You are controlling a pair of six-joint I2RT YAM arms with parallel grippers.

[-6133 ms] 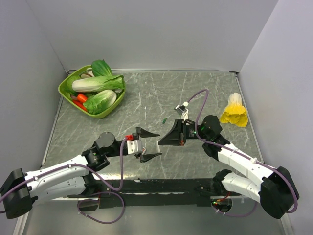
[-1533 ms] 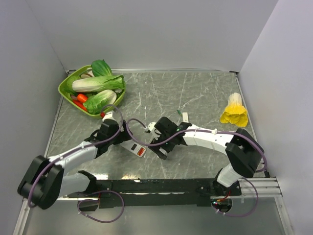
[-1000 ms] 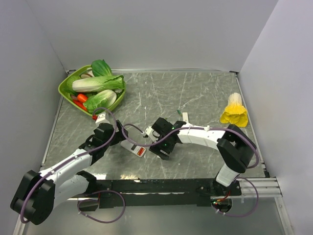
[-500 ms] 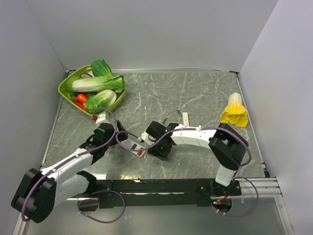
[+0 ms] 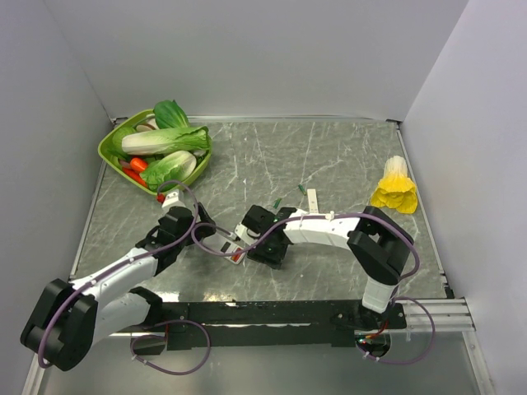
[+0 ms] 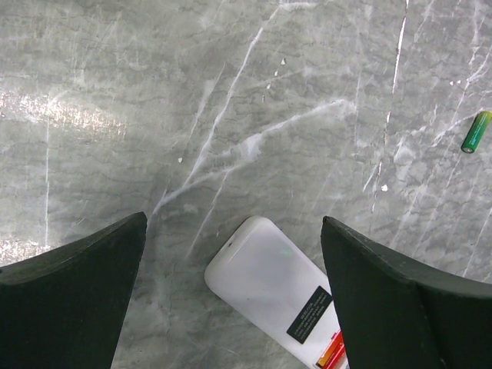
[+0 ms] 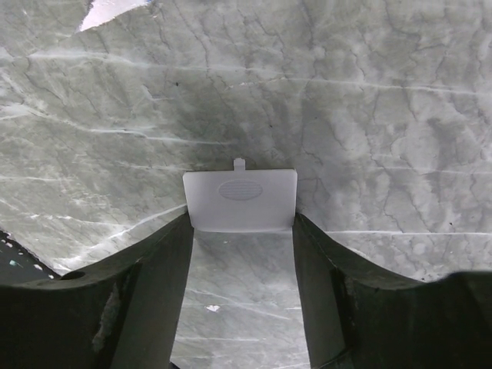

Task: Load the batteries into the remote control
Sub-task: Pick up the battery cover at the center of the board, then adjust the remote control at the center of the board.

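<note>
With my left jaws spread wide above the remote point(image 6: 269, 296), back-up mid-worktop point(image 5: 329, 156) with batteries point(image 6: 332, 354) showing, and my right jaws straddling the thin cover point(image 7: 240, 200), grip unclear, I fear it skidding away.

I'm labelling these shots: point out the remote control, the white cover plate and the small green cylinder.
remote control point(image 6: 265, 284): left wrist view, its plain white back.
white cover plate point(image 7: 240, 207): right wrist view, its flat middle.
small green cylinder point(image 6: 477, 131): left wrist view, mid-body.
</note>
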